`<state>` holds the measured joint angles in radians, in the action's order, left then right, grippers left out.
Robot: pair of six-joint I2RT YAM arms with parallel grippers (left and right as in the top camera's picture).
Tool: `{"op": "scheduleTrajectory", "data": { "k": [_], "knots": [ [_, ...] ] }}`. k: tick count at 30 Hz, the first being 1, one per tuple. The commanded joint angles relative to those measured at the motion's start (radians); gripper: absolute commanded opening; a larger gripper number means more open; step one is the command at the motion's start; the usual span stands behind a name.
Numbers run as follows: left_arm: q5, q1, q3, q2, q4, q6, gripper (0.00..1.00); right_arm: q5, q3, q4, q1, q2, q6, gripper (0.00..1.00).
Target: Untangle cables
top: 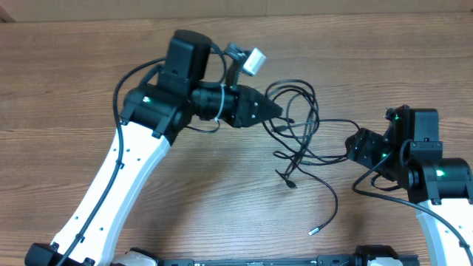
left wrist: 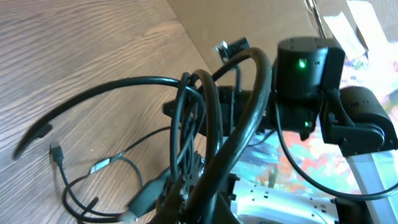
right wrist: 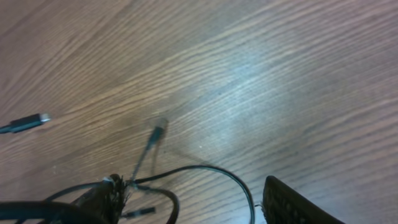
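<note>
The wooden table [top: 74, 89] is carrying both arms. The left gripper [top: 275, 111] is pinching shut on the cables [top: 303, 137], and their black loops are spilling just ahead of its tip toward the right gripper [top: 352, 148]. The right gripper's jaws are standing apart with a strand curving between them, and a silver-tipped plug [top: 315, 230] is lying loose well short of that gripper.

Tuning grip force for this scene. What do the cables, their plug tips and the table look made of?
The cables: thin black cords, likely rubber or PVC jacket; slight sheen, bend in loose loops.
The plug tips: silvery, probably metal; too small to be sure.
The table: brown wood grain, semi-matte with soft glare; could be laminate rather than solid wood.
</note>
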<state>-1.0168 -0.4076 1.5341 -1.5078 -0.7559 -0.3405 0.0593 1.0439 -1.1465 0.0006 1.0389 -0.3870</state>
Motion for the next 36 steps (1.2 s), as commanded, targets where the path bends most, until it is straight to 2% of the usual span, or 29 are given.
{"op": "scheduleTrajectory", "data": {
  "k": [1,3,9,24,32,36],
  "knots": [
    [-0.024,0.028,0.013,0.026,-0.003,-0.012,0.04,-0.059,0.005,-0.008,-0.002,-0.002,-0.037,0.70],
    [-0.024,0.029,0.013,0.026,-0.003,-0.012,0.04,-0.059,0.005,-0.020,-0.002,-0.002,-0.041,0.70],
    [-0.023,0.061,0.013,0.026,-0.002,-0.011,0.04,-0.137,0.005,-0.058,-0.002,-0.002,-0.085,0.79],
    [-0.076,0.293,0.013,0.038,-0.035,-0.011,0.04,-0.182,0.005,-0.090,-0.003,0.000,-0.092,0.82],
    [-0.073,0.294,0.013,0.037,-0.086,0.027,0.04,-0.166,0.005,-0.077,-0.002,0.000,-0.111,0.86],
    [-0.073,0.272,0.012,0.037,-0.112,0.066,0.04,-0.112,0.005,-0.061,-0.002,0.000,-0.109,0.91]
  ]
}}
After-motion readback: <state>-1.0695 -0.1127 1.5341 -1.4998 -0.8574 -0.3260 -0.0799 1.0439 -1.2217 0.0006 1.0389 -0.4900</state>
